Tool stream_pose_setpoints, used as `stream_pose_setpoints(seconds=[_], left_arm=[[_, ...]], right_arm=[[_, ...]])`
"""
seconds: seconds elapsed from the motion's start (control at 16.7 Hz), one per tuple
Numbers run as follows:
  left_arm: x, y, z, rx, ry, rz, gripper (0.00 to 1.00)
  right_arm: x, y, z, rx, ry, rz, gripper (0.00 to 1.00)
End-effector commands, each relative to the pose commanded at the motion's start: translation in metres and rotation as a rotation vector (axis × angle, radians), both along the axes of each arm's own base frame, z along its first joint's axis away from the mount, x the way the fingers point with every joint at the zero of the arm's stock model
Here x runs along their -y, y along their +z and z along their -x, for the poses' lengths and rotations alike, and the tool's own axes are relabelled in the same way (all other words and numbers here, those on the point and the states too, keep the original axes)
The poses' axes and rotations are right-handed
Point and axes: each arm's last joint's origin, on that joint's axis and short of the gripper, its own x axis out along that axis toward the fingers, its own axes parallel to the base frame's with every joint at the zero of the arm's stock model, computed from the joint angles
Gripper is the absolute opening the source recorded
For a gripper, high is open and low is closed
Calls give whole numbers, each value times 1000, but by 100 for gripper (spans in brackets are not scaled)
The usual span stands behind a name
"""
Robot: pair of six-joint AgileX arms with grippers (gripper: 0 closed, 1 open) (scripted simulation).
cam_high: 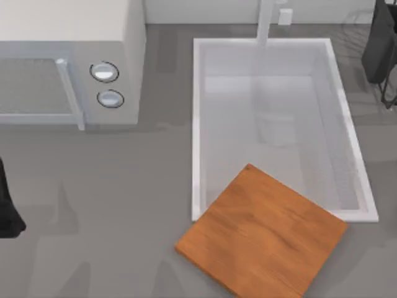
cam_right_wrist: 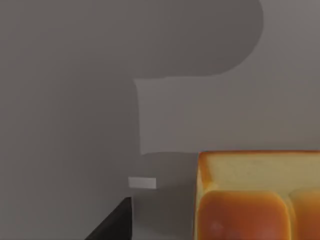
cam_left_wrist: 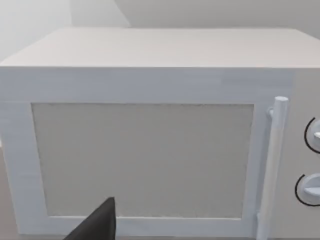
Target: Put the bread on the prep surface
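I am at the start: reaching for the bread, which is not yet picked up. It lies on the grey countertop close under my right gripper, in the right wrist view. My right arm is out of the top view. I cannot tell whether that claw is open or closed, but it is not gripping the bread. My left arm is parked at the left edge of the frame, its left gripper facing the microwave, state likewise not clear.

Next, I judge, I must centre the right claw over the bread, come down, close on it, then carry it to the prep surface at the lower middle of the frame, which lies bare.

Count: one bread, one prep surface, one sink, one microwave with two knobs
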Motion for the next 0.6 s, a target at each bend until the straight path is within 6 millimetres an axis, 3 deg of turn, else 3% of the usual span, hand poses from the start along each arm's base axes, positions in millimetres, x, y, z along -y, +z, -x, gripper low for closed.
stream_pose_setpoints(seconds=[0.12, 0.18, 0.6], left_arm=[[0, 0, 0, 0, 0, 0, 100], [0, 0, 0, 0, 0, 0, 100], [0, 0, 0, 0, 0, 0, 100]], right_arm=[[0, 0, 0, 0, 0, 0, 2], [0, 0, 0, 0, 0, 0, 0], [0, 0, 0, 0, 0, 0, 0]])
